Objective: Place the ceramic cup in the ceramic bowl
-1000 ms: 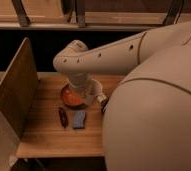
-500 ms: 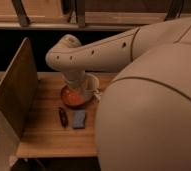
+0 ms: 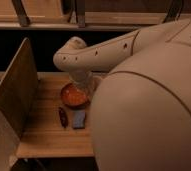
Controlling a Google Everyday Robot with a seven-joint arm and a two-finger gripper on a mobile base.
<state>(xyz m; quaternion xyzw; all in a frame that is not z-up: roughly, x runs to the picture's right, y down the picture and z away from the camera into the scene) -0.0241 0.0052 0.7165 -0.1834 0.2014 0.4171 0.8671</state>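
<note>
The reddish-orange ceramic bowl (image 3: 70, 96) sits on the wooden table (image 3: 46, 137), near its back middle. My pale arm reaches in from the right and bends down over the bowl. My gripper (image 3: 85, 84) hangs well above the bowl's right rim and covers part of it. The ceramic cup does not show on its own; it is hidden by my arm or gripper.
A small dark red object (image 3: 63, 117) and a blue-grey flat object (image 3: 79, 119) lie just in front of the bowl. A tall wooden panel (image 3: 14, 90) stands along the table's left side. My arm's large body fills the right half.
My arm's elbow has moved back slightly to the right and my gripper has shifted only a little, still over the bowl's right side. The bowl and the two small objects have not moved.
</note>
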